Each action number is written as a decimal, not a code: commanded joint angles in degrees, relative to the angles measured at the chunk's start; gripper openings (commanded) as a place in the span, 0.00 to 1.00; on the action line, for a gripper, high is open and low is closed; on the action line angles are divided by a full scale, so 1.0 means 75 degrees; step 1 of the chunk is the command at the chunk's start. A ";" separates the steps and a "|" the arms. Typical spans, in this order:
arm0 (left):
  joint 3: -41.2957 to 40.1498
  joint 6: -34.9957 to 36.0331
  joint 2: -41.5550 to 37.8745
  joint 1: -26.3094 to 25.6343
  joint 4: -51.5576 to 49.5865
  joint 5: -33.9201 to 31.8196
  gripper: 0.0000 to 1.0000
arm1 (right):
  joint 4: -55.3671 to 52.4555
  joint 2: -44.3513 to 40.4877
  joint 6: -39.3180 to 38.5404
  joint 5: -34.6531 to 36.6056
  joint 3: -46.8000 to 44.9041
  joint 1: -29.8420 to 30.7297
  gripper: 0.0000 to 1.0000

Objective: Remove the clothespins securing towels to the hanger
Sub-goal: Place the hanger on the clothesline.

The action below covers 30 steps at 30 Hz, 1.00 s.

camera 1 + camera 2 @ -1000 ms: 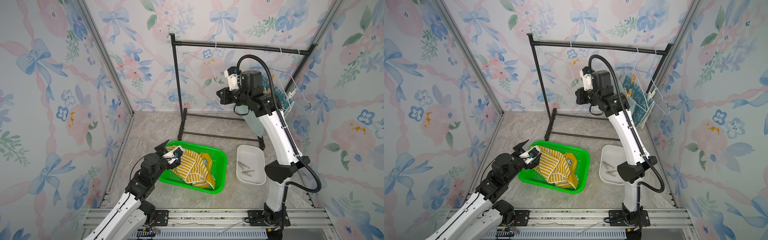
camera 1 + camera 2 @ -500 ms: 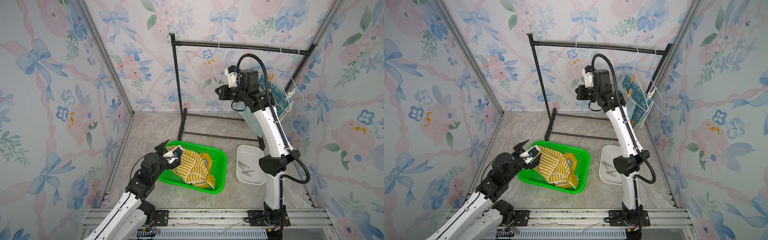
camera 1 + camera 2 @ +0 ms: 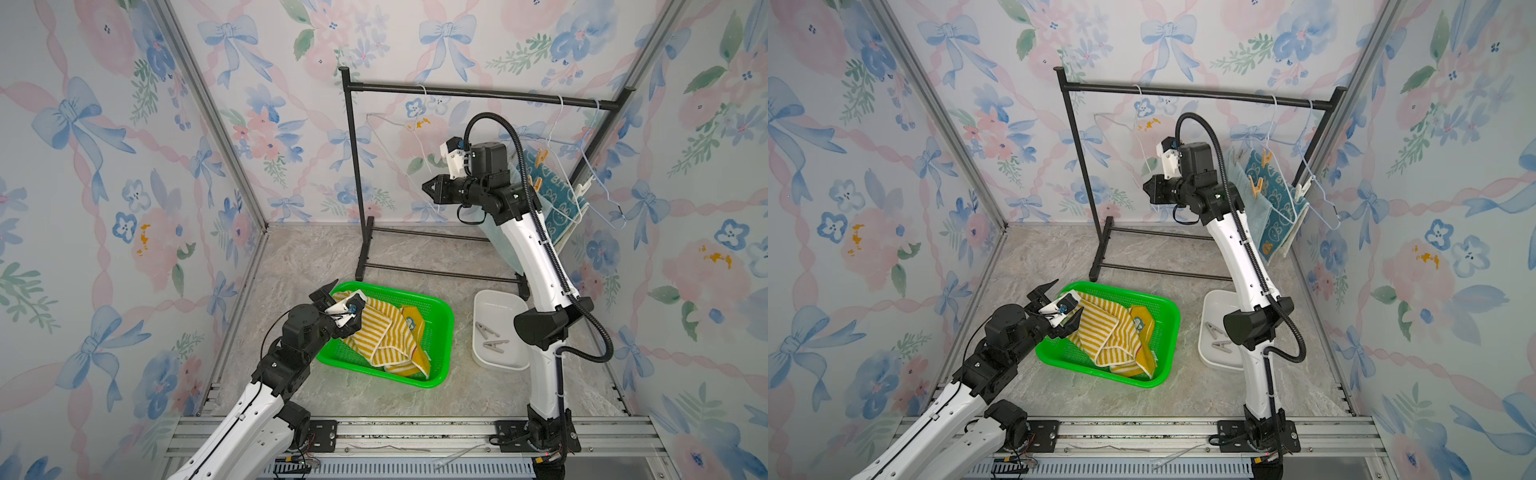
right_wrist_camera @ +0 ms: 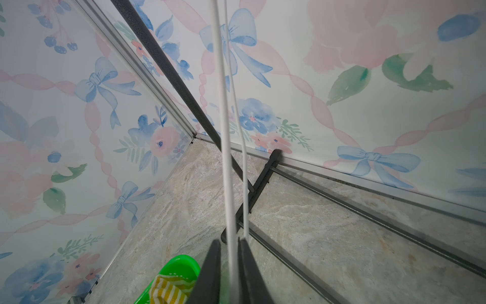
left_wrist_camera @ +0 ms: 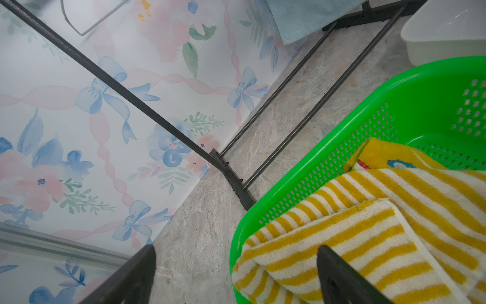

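Left end effector (image 3: 338, 309): jaws wide apart over 10 o'clock corner of green basket (image 3: 441, 328). Right end effector (image 3: 429, 189): jaws barely apart, white hanger wire (image 4: 225, 131) between, 1 o'clock from basket.

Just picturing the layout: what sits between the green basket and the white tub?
Nothing, only a bare strip of marbled floor separates the green basket from the white tub; both top views show it.

Both arms (image 3: 530, 257) have white shells and black joints; one carries a ribbed black hose (image 3: 515, 139).
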 commanded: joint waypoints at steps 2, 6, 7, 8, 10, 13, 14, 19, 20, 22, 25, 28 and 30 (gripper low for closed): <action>-0.0041 -0.0121 -0.0044 0.0062 0.0135 0.0157 0.95 | -0.0230 -0.0405 -0.0200 -0.0094 -0.0209 0.0131 0.27; -0.0042 -0.0140 -0.0080 0.0071 0.0144 0.0169 0.95 | -0.0312 -0.0795 -0.0294 -0.0002 -0.0534 0.0137 0.36; -0.0042 -0.0148 -0.0086 0.0065 0.0155 0.0180 0.95 | -0.0348 -0.0924 -0.0318 0.0042 -0.0636 0.0145 0.38; -0.0042 -0.0146 -0.0089 0.0065 0.0156 0.0181 0.95 | -0.0371 -0.1021 -0.0358 0.0080 -0.0714 0.0158 0.40; -0.0039 -0.0165 -0.0124 0.0074 0.0165 0.0214 0.96 | -0.0440 -0.1282 -0.0435 0.0172 -0.0899 0.0196 0.46; -0.0042 -0.0224 -0.0192 0.0064 0.0231 0.0251 0.96 | -0.0480 -0.1746 -0.0595 0.0374 -0.1316 0.0282 0.55; -0.0042 -0.0242 -0.0222 0.0083 0.0267 0.0262 0.96 | -0.0461 -0.1900 -0.0635 0.0421 -0.1460 0.0306 0.57; 0.0171 -0.0831 -0.0190 0.0087 0.0521 0.0504 0.97 | -0.0324 -0.2825 -0.0776 0.0766 -0.2294 0.0336 0.67; 0.0242 -0.0954 -0.0171 0.0088 0.0572 0.0605 0.97 | -0.0328 -0.3016 -0.0826 0.0876 -0.2441 0.0335 0.69; 0.0403 -0.1274 -0.0104 0.0097 0.0669 0.0786 0.97 | -0.0344 -0.3498 -0.0957 0.1176 -0.2833 0.0318 0.73; 0.0638 -0.1662 0.0053 0.0086 0.0785 0.0828 0.97 | -0.0483 -0.4147 -0.1082 0.1542 -0.3287 0.0173 0.78; 0.0796 -0.1888 0.0270 0.0085 0.0906 0.0777 0.97 | -0.0657 -0.4678 -0.1123 0.1714 -0.3670 -0.0145 0.78; 0.0790 -0.1881 0.0415 0.0096 0.1031 0.0785 0.97 | -0.0780 -0.4957 -0.1162 0.1797 -0.3865 -0.0402 0.80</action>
